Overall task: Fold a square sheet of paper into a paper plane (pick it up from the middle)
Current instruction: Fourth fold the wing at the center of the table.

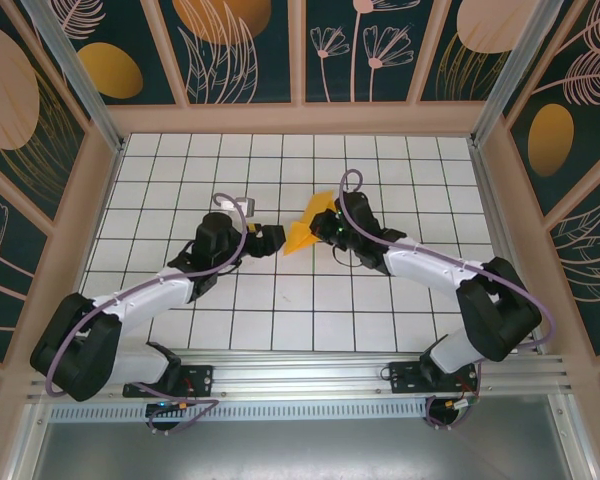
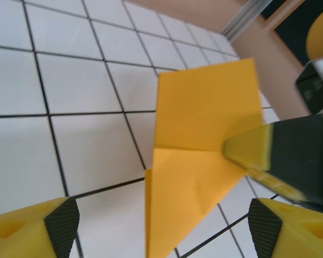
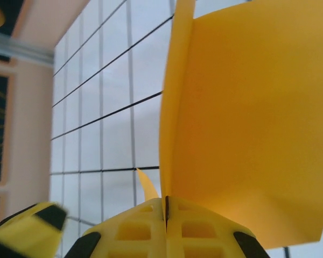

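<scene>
The orange-yellow sheet of paper (image 1: pixel 308 228) is folded into a broad pointed wedge and is held up off the white tiles at mid-table. My right gripper (image 1: pixel 336 230) is shut on its right edge. In the right wrist view the paper (image 3: pixel 247 123) rises from the closed jaws of that gripper (image 3: pixel 166 207). My left gripper (image 1: pixel 276 240) is just left of the paper, open. In the left wrist view its fingertips (image 2: pixel 62 223) stand wide apart on either side of the paper's point (image 2: pixel 194 177) without touching it. The right gripper's finger (image 2: pixel 290 156) pinches the paper's edge there.
The white grid-tiled table (image 1: pixel 180 170) is walled by wooden frames with dark patterned panels (image 1: pixel 40 90). An aluminium rail (image 1: pixel 310 375) runs along the near edge by the arm bases. Both arms reach inward and meet at the centre.
</scene>
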